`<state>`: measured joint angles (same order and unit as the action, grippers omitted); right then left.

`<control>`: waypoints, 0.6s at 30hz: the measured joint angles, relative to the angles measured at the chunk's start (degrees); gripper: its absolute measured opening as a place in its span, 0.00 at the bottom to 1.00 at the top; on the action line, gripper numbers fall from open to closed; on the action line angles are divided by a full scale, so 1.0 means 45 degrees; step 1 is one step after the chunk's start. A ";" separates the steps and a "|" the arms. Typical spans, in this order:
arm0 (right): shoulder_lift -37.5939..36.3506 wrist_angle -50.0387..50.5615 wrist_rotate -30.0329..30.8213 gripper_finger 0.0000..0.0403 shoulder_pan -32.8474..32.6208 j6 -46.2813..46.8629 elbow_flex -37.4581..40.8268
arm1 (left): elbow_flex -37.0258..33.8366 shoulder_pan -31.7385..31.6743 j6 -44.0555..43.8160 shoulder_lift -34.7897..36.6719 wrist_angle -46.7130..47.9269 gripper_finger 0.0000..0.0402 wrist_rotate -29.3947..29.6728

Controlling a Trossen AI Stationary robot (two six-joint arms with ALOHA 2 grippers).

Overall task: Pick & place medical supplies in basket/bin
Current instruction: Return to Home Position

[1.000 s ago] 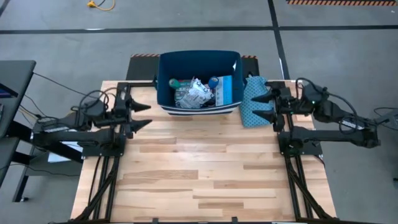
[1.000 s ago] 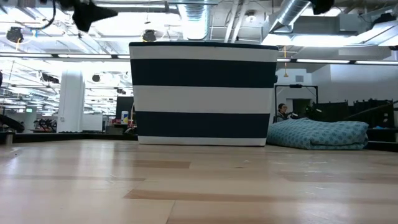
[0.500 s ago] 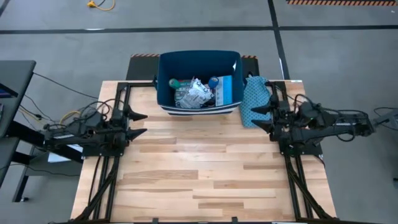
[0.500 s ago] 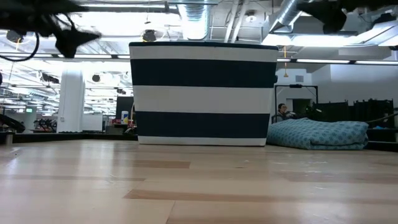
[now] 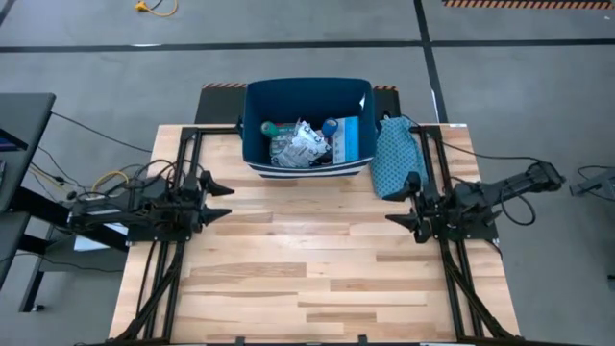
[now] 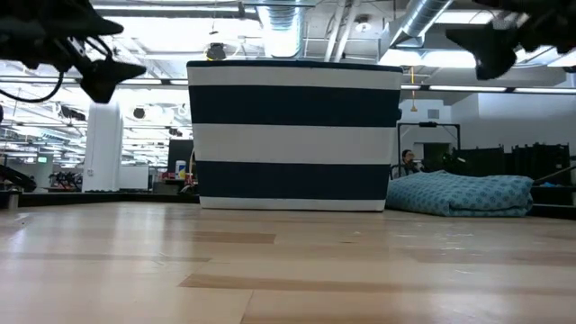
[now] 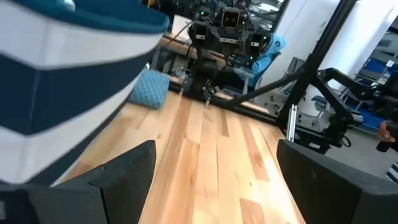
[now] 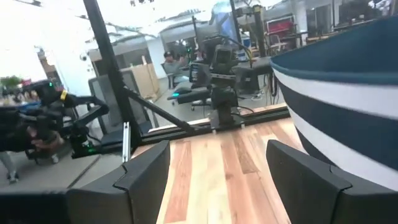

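Observation:
The dark navy bin (image 5: 307, 96) with white stripes (image 6: 295, 135) stands at the table's far middle. In it lie the medical supplies: printed white-blue packets (image 5: 303, 146), a teal roll (image 5: 270, 127) and a blue one (image 5: 330, 124). My left gripper (image 5: 223, 200) hovers open at the table's left side, pointing level toward the right, nothing between its fingers (image 7: 124, 171). My right gripper (image 5: 399, 204) hovers open at the right side, near the teal dotted cloth (image 5: 396, 159), pointing toward the left, also with nothing in it (image 8: 217, 168). Both hang well above the wood in the low view.
The teal dotted cloth lies folded to the right of the bin (image 6: 463, 193). Black frame rails run along both table sides (image 5: 163, 269) (image 5: 459, 279). Bare wood (image 5: 307, 259) stretches between the grippers and to the near edge. A person (image 6: 409, 162) sits in the room beyond.
Both grippers have sunk lower over the table, staying open. My left gripper has drifted a little toward the near edge. My right gripper has swung away from the cloth toward the near edge, its arm turning about.

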<state>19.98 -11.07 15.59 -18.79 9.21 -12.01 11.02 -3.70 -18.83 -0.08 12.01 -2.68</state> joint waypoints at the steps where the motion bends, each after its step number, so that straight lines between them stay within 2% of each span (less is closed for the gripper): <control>1: -0.0281 -0.0152 0.0100 0.65 -0.0117 0.0040 0.0319 | -0.0089 0.0000 -0.0101 0.0000 -0.0005 0.80 -0.0004; 7: -0.2551 -0.1051 0.0711 0.65 -0.0464 -0.0012 0.2529 | -0.1312 0.0000 -0.0613 -0.0008 -0.1687 0.80 -0.0246; 11: -0.3825 0.0489 0.0834 0.65 -0.0489 0.0169 0.2565 | -0.2280 0.0000 -0.1317 -0.0040 -0.3201 0.80 -0.0449; 14: -0.4442 0.1155 0.0885 0.65 -0.0489 0.0001 0.2566 | -0.2305 -0.0007 -0.1361 -0.0157 -0.3400 0.80 -0.0404; 18: -0.4290 0.1622 0.0944 0.65 -0.0485 0.0129 0.2570 | -0.2310 0.0010 -0.1342 -0.0151 -0.3280 0.80 -0.0308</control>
<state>0.68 -3.77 19.84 -20.97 9.78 -0.45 0.62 -3.66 -24.86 -0.76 -2.75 -4.07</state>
